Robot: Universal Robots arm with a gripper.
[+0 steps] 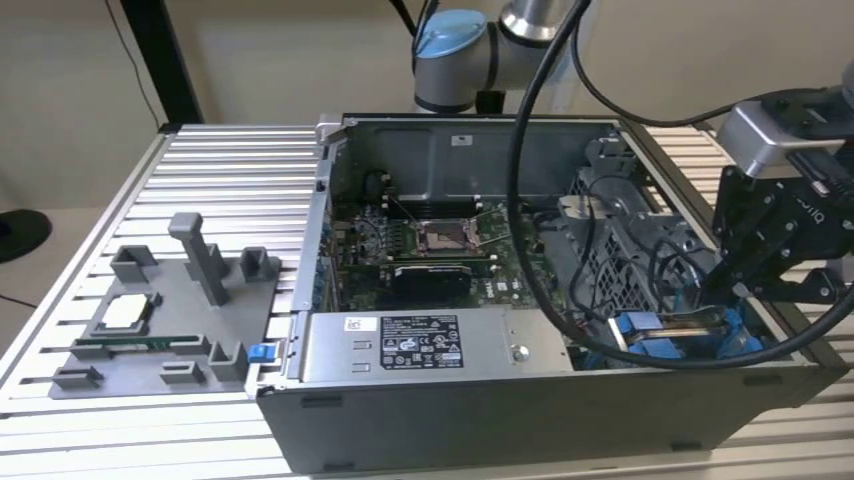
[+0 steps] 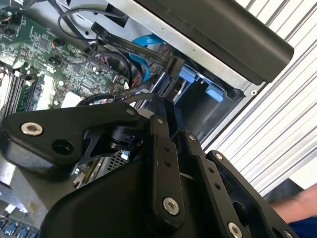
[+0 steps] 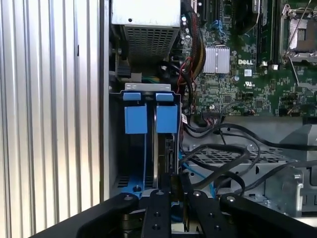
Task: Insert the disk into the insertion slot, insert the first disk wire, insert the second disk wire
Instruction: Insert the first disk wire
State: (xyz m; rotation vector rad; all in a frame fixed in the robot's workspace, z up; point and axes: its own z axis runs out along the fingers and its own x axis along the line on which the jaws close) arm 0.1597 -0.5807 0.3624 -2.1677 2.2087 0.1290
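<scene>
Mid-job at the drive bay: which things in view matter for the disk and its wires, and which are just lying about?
In the job:
gripper, above the slot
slot with blue clips
blue wire
black wires

Lying about:
tray of spare parts beside the case
power supply
motherboard

Exterior view: black-and-white sticker [image 1: 420, 355] on top of the grey metal box [image 1: 400, 378], at 6 o'clock in the open computer case [image 1: 534, 420]; rows of print and symbols, none legible. Small white label [image 1: 463, 140] on the case's rear wall at 12 o'clock, also illegible; faint white marks [image 1: 811, 206] on the arm's black bracket [image 1: 767, 235], at 3 o'clock, cannot be made out. First wrist view: short white printed word [image 3: 246, 62] on the green motherboard [image 3: 257, 89], just beside the finned silver heatsink [image 3: 217, 59], a maker's mark, not transcribed.
</scene>
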